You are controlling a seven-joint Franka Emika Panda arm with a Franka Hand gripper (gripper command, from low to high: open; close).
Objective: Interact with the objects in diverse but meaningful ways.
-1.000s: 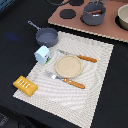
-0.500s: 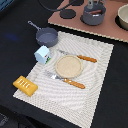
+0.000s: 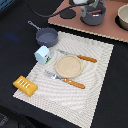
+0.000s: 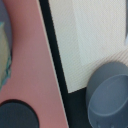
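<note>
Nothing shifted since earlier: bread loaf point(image 3: 25, 85), carton point(image 3: 42, 54), grey pan point(image 3: 47, 36) unmoved on counter point(image 3: 20, 30). Fingers at the exterior view's top edge; partly open.

The grey long-handled pan point(image 4: 107, 95) runs off the wrist view's edge, blurred, its handle unseen. In the exterior view, a cream round bowl point(image 3: 123, 16) is cut by the frame's right edge. The claw appears at the exterior view's top edge.
</note>
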